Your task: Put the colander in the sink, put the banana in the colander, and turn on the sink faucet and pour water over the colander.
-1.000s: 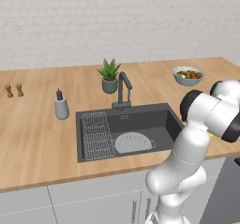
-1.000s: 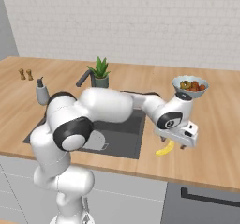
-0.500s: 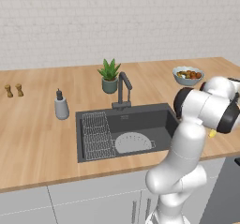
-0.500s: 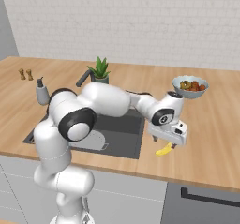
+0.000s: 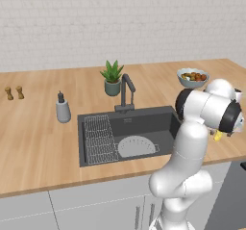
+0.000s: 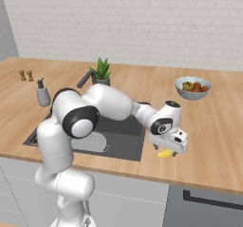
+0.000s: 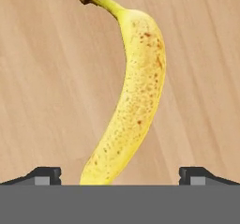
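Note:
The yellow banana (image 7: 131, 96) lies on the wooden counter to the right of the sink (image 5: 149, 123), near the front edge. My gripper (image 7: 119, 176) hangs open just above it, and its two dark fingertips (image 7: 44, 175) stand wide apart on either side of the banana's lower end. From the right base the gripper (image 6: 166, 149) hovers right over the banana (image 6: 165, 154). The light-grey colander (image 5: 137, 146) sits in the sink beside the wire rack (image 5: 98, 137). The dark faucet (image 5: 126, 92) stands behind the basin. No water stream is in view.
A bluish bowl of fruit (image 5: 192, 77) stands at the back right. Behind the sink is a potted plant (image 5: 112, 76), with a soap dispenser (image 5: 62, 109) to the left. Two small shakers (image 5: 14, 93) stand far left. The counter's front edge (image 6: 190, 185) runs close to the banana.
My hand has swung left and come down over the banana. The banana, the colander and the faucet have stayed where they were.

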Tool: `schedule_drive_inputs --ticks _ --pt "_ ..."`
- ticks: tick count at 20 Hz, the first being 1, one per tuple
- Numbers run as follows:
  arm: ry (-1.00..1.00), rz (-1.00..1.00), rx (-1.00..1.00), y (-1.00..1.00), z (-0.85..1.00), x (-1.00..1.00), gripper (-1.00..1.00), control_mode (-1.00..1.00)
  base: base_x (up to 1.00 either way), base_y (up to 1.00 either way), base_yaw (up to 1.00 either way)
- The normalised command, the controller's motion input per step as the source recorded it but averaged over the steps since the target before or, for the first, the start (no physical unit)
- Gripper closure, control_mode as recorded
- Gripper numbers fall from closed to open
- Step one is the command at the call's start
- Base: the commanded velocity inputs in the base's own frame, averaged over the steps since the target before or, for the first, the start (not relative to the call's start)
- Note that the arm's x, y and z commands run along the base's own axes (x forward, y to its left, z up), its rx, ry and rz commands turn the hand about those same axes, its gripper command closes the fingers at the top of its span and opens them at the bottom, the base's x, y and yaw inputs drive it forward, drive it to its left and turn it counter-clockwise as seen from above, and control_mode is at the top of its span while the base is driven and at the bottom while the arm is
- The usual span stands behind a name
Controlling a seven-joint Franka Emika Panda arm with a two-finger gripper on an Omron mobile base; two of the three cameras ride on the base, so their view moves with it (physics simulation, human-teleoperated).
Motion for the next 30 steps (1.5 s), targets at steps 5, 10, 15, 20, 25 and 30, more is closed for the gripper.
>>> schedule_drive_inputs --ticks 5,10,15,20,25,30 --pt "0.0 0.0 0.0 0.0 -0.28 0.09 -1.0 -1.0 0.0 0.0 0.0" --pt "0.0 0.0 0.0 0.0 -0.22 0.23 -1.0 -1.0 0.0 0.0 0.0" --pt "0.0 0.0 0.0 0.0 -0.21 0.23 -1.0 -1.0 0.0 0.0 0.0" --pt "0.0 0.0 0.0 0.0 -0.24 0.11 1.0 -1.0 0.0 0.0 0.0" --pt "0.0 0.0 0.0 0.0 -0.11 0.0 1.0 -1.0 0.0 0.0 0.0" --pt "-0.03 0.0 0.0 0.14 0.0 0.0 1.0 -1.0 0.0 0.0 0.0"
